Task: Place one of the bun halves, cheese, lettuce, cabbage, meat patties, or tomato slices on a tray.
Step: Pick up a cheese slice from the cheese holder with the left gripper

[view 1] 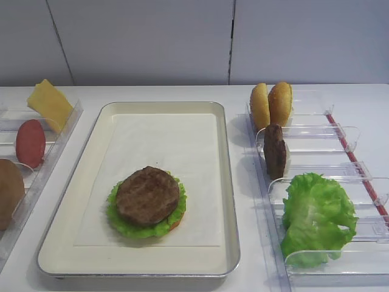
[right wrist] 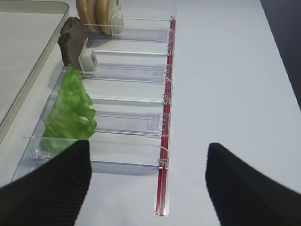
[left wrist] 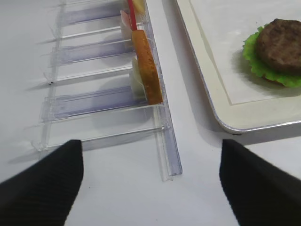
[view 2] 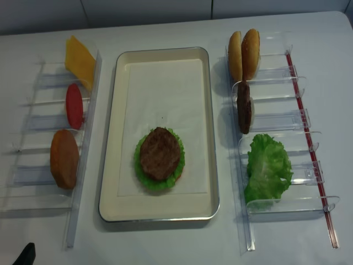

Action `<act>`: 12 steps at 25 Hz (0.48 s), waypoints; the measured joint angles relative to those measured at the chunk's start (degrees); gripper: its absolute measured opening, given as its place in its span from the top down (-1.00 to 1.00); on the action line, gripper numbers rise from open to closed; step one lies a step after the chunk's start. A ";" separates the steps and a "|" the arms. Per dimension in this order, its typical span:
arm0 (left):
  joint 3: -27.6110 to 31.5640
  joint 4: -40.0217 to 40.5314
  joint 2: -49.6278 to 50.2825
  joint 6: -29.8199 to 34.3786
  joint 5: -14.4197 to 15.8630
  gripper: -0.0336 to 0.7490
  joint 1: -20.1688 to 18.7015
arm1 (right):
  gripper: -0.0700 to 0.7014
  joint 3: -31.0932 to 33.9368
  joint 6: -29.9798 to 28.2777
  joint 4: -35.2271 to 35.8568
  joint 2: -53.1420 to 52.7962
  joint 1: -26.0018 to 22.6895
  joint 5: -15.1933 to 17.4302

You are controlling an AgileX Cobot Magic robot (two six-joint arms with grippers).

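Note:
On the paper-lined tray (view 1: 228, 182) lies a stack: a meat patty (view 1: 148, 194) on lettuce (view 1: 121, 222), with a bun edge showing beneath. The left rack holds the cheese (view 1: 48, 104), a tomato slice (view 1: 30, 143) and a bun half (left wrist: 146, 66). In the right rack stand two bun halves (view 1: 271, 104), a patty (view 1: 275, 151) and lettuce (right wrist: 68, 113). My left gripper (left wrist: 149, 160) is open and empty over the table at the left rack's near end. The right gripper (right wrist: 148, 155) is open and empty at the right rack's near end.
Two clear plastic racks (view 2: 83, 165) (view 2: 300, 118) flank the tray, the right one with a red strip (right wrist: 164, 141) along its outer side. White table surface lies in front of both racks. A grey wall stands behind the table.

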 joint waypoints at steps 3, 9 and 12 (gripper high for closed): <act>0.00 0.00 0.00 0.00 0.00 -0.51 0.00 | -0.59 0.00 0.00 0.00 0.00 0.00 0.00; -1.36 -1.26 0.50 0.00 0.00 -0.51 0.00 | -0.59 0.00 0.00 0.00 0.00 0.00 0.00; -4.83 -2.14 6.15 0.00 -1.09 -0.51 0.00 | -0.59 0.00 0.00 0.00 0.00 0.00 0.00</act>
